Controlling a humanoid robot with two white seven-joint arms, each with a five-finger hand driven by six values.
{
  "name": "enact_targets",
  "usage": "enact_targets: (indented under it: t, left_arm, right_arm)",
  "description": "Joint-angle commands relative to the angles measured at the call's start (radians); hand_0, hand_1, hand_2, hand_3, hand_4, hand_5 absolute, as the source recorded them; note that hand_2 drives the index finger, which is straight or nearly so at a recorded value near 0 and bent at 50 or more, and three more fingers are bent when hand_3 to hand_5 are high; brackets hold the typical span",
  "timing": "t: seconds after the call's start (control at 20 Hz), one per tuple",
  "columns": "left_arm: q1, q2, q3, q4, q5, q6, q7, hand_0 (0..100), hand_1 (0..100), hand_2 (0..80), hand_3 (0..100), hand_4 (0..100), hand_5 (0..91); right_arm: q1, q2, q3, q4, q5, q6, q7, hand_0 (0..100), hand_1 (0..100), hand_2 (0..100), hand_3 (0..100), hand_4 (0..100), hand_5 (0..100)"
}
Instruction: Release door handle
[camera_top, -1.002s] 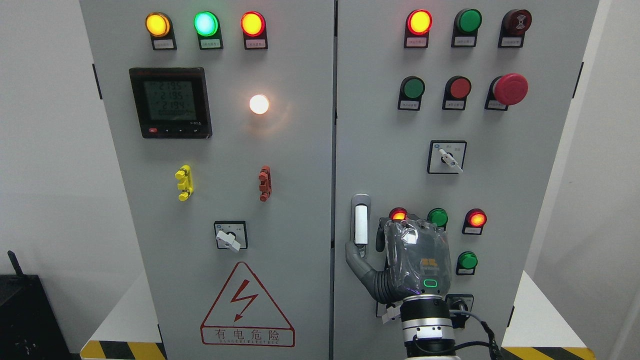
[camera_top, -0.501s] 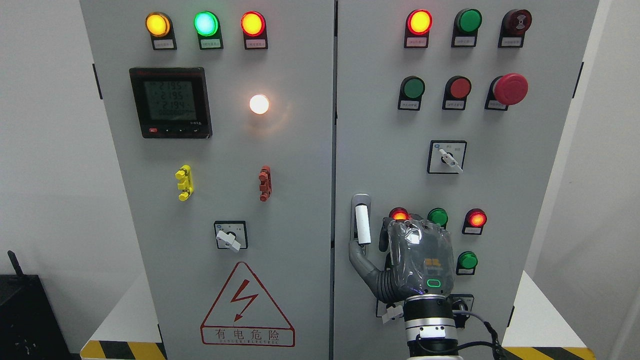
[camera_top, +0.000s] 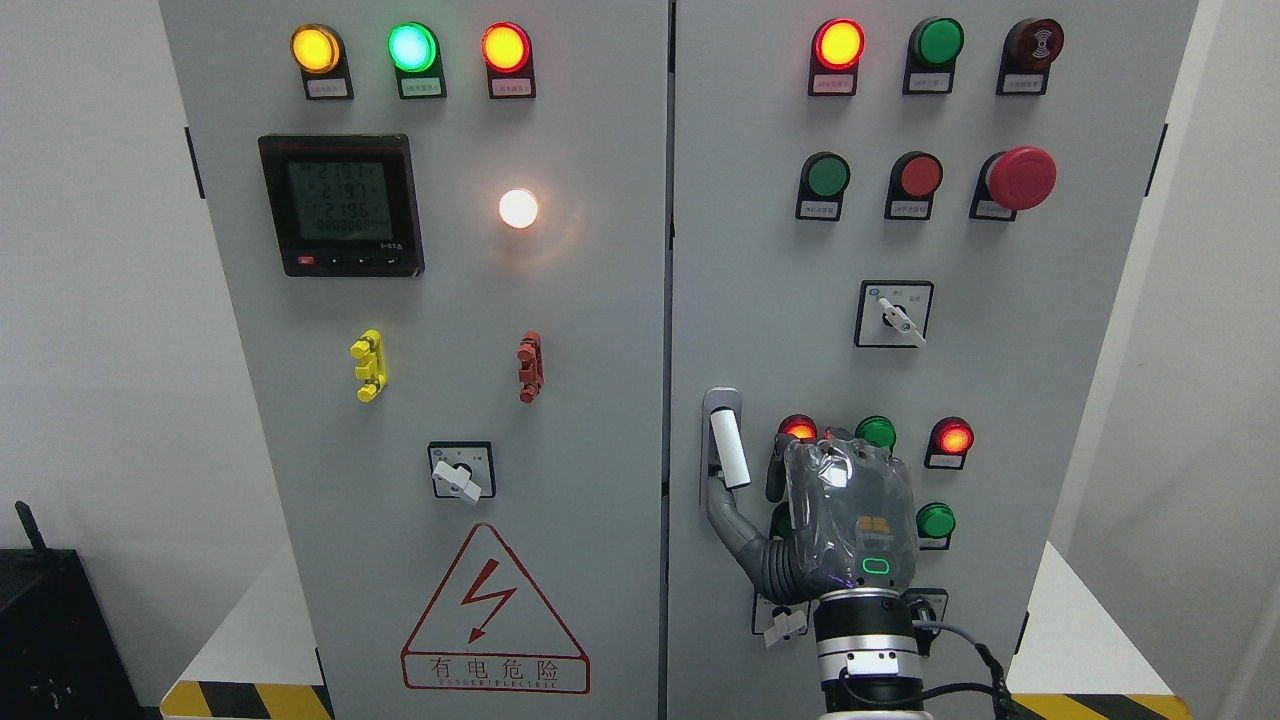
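The white door handle (camera_top: 730, 450) sits in its grey recess on the right cabinet door (camera_top: 760, 250), near the door's left edge. It is tilted, with its lower end swung out to the right. My right hand (camera_top: 800, 520) comes up from the bottom edge, its back facing me. Its thumb (camera_top: 722, 505) reaches left and hooks under the handle's lower end, touching it. The other fingers curl toward the panel just right of the handle and are mostly hidden behind the palm. The left arm is out of view.
Around the hand are lit red (camera_top: 797, 430) and green (camera_top: 876, 432) indicator lamps and a rotary switch (camera_top: 894, 314). A red emergency button (camera_top: 1020, 178) stands out higher up. The left door carries a meter (camera_top: 341, 205) and a warning triangle (camera_top: 494, 615).
The hand has shifted a little to the right and the thumb has risen. The handle's lower end has swung out rightward from its upright position.
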Motion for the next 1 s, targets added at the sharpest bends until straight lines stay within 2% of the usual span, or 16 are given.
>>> enact_targets:
  t: [0.0, 0.6, 0.95]
  left_arm:
    - [0.0, 0.0, 0.0, 0.0, 0.0, -0.001, -0.001, 0, 0, 4.5, 11, 0, 0.0]
    - [0.0, 0.0, 0.0, 0.0, 0.0, 0.001, 0.0, 0, 0, 4.5, 11, 1, 0.0]
    - [0.0, 0.0, 0.0, 0.0, 0.0, 0.001, -0.001, 0, 0, 4.6, 10, 0, 0.0]
  right_arm:
    - [-0.001, 0.0, -0.017, -0.005, 0.0, -0.001, 0.002, 36, 39, 76, 95, 72, 64]
    - [0.001, 0.0, -0.017, -0.011, 0.0, -0.003, 0.002, 38, 42, 76, 95, 72, 65]
    - [0.002, 0.0, -0.019, -0.012, -0.002, -0.003, -0.001, 42, 42, 76, 95, 72, 65]
